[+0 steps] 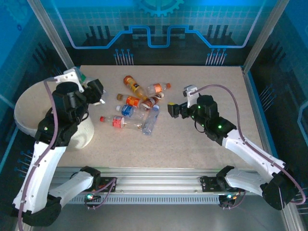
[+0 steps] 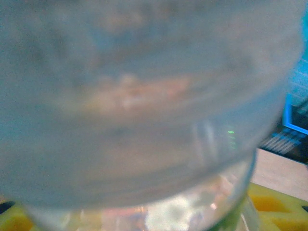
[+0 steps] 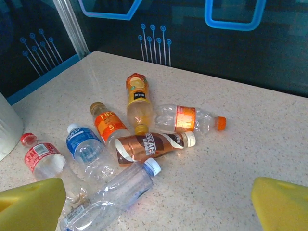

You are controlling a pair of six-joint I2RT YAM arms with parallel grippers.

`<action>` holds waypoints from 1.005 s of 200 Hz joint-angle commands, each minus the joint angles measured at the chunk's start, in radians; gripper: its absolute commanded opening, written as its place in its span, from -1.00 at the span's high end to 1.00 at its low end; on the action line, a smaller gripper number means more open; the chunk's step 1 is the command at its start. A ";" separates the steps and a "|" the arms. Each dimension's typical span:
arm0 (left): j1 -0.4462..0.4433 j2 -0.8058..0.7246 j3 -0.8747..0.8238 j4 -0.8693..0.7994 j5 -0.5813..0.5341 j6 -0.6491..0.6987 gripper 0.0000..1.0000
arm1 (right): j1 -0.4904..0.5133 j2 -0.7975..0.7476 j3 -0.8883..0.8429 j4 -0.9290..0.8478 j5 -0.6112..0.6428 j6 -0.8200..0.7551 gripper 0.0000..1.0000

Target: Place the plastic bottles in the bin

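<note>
Top: left jaws by the bin [image 1: 79, 134] at left, plastic bottles [image 1: 139, 103] on the counter [image 1: 202, 144] just left of right jaws (nearer arm); left wrist: narrow on a clear bottle [image 2: 144, 120]; right wrist: jaws wide, pale-capped bottle [image 3: 120, 190] nearest, axis diagonal.
</note>
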 commanded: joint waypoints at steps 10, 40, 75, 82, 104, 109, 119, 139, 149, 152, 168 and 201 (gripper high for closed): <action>0.072 -0.024 0.034 -0.032 -0.232 0.154 -0.03 | -0.025 -0.038 -0.009 0.009 -0.039 0.020 -1.00; 0.238 0.000 0.042 -0.035 -0.187 0.170 -0.04 | -0.048 -0.050 0.011 -0.034 -0.050 0.030 -0.99; 0.448 0.038 0.047 -0.047 -0.036 0.153 -0.05 | -0.092 -0.062 0.010 -0.046 -0.126 0.063 -1.00; 0.495 0.051 0.049 -0.053 0.009 0.141 -0.05 | -0.096 -0.061 0.010 -0.051 -0.132 0.063 -0.99; 0.667 0.095 0.037 -0.070 0.262 0.060 -0.06 | -0.099 -0.060 0.017 -0.079 -0.097 0.086 -1.00; 0.701 0.106 0.029 -0.070 0.325 0.039 -0.07 | -0.100 -0.058 0.018 -0.082 -0.099 0.083 -1.00; 0.750 0.123 0.014 -0.072 0.422 0.009 -0.13 | -0.100 -0.057 0.020 -0.085 -0.110 0.068 -1.00; 0.780 0.158 -0.007 -0.073 0.505 -0.003 -0.21 | -0.101 -0.060 0.015 -0.077 -0.135 0.053 -1.00; 0.786 0.176 -0.019 -0.076 0.534 -0.003 -0.22 | -0.100 -0.061 0.014 -0.071 -0.155 0.045 -0.99; 0.787 0.181 -0.022 -0.075 0.546 -0.004 -0.23 | -0.101 -0.061 0.014 -0.071 -0.161 0.043 -1.00; 0.801 0.213 -0.033 -0.077 0.627 -0.014 -0.29 | -0.100 -0.061 0.016 -0.072 -0.169 0.046 -0.99; 0.807 0.249 -0.030 -0.075 0.682 -0.038 -0.52 | -0.101 -0.079 -0.015 -0.031 -0.203 0.029 -0.99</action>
